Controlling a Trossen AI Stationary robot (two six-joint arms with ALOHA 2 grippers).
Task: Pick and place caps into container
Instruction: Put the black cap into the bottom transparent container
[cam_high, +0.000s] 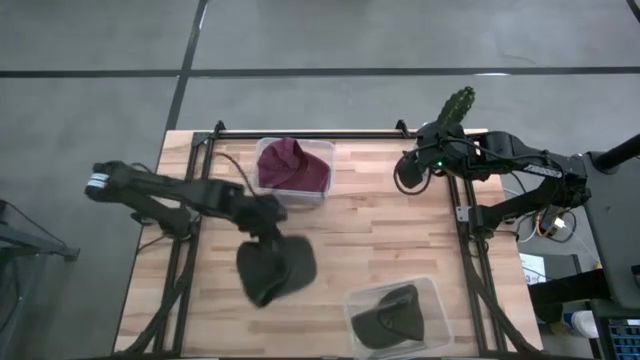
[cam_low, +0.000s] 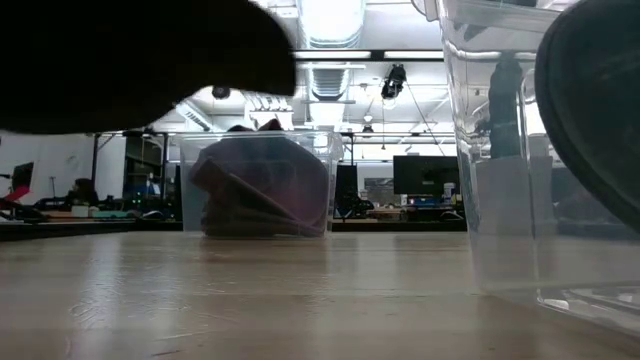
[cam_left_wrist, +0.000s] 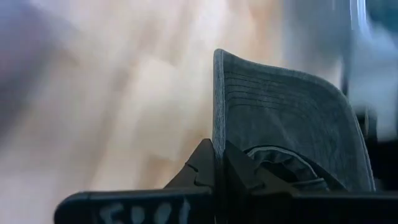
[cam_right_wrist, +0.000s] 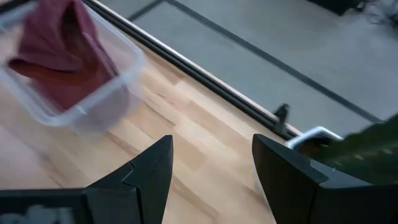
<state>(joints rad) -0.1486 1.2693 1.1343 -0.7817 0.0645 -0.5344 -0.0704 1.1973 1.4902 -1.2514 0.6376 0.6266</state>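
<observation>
Closest to the low camera, at the table's (cam_high: 380, 225) near edge, sits a clear container (cam_high: 398, 318) with one dark olive-grey cap (cam_high: 388, 315) inside; beyond that container and toward the left arm's side, the left gripper (cam_left_wrist: 217, 165) is clamped tight on the brim of a second olive-grey cap (cam_high: 275, 268), held above the table. Farther from that container, a second clear container (cam_high: 294, 168) holds maroon caps (cam_high: 292, 165); the right gripper (cam_right_wrist: 211, 163) hangs partly open and empty by the cactus (cam_high: 457, 105).
</observation>
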